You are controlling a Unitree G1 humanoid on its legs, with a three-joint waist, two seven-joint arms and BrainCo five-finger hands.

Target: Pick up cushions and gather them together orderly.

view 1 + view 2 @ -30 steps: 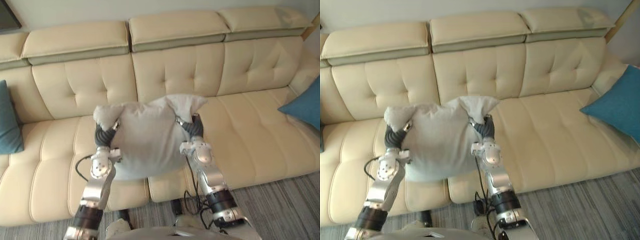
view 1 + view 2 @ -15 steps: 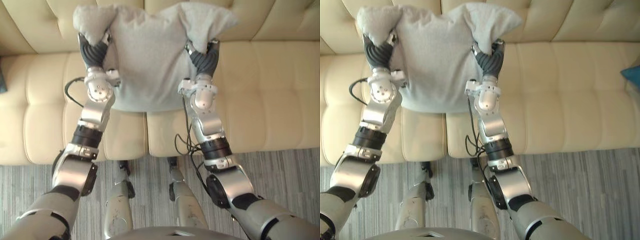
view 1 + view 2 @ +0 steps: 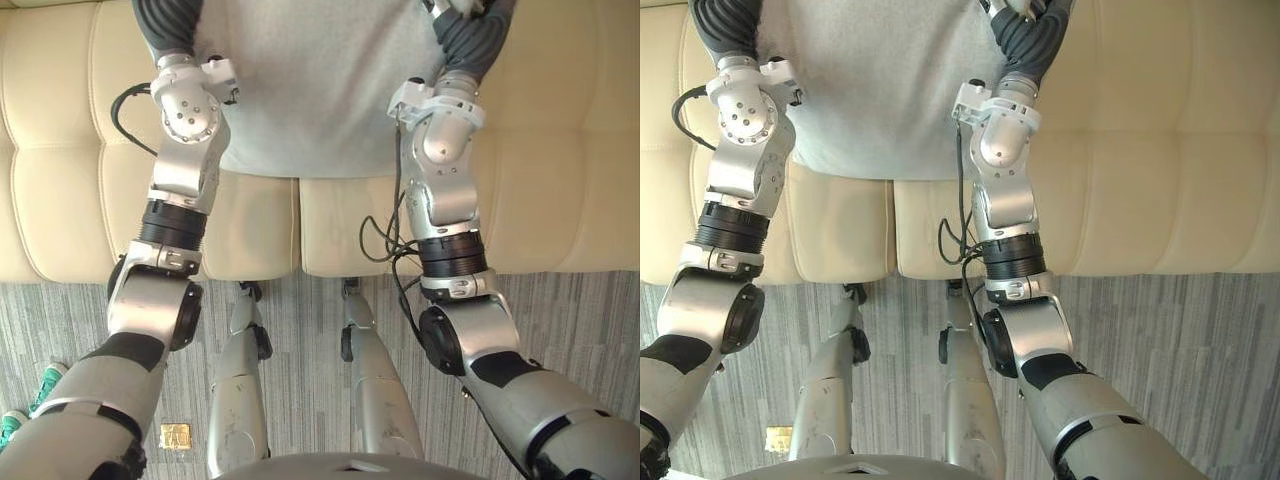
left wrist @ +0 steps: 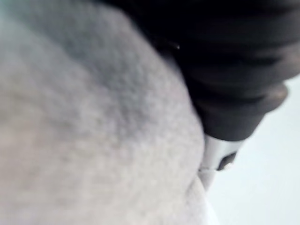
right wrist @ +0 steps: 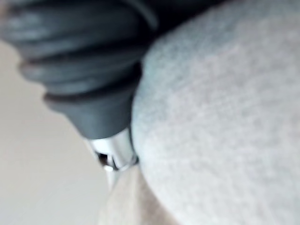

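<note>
The grey cushion (image 3: 315, 90) is sitting between the two raised arms at the far side of the scene, in front of the cream sofa (image 3: 560, 150). Its lower edge is crossing the seam between two seat sections, though I cannot tell whether it is resting on them. The left hand (image 3: 165, 20) is pressing in at the cushion's left side and the right hand (image 3: 475, 35) at its right. In the eye views both are showing little more than their dark ribbed covers. The wrist views are adding the close detail: at each hand, the cover is lying against the cushion's nubbly grey fabric, with one silver piece poking out beside it. The fingers are buried in the cloth or cut off, so I cannot tell how either hand is set. The near part of the eye views is showing grey striped carpet (image 3: 580, 320), where a small gold square (image 3: 175, 435) is lying, and the left eye view is catching a teal shoe (image 3: 45, 385) at the near left.
</note>
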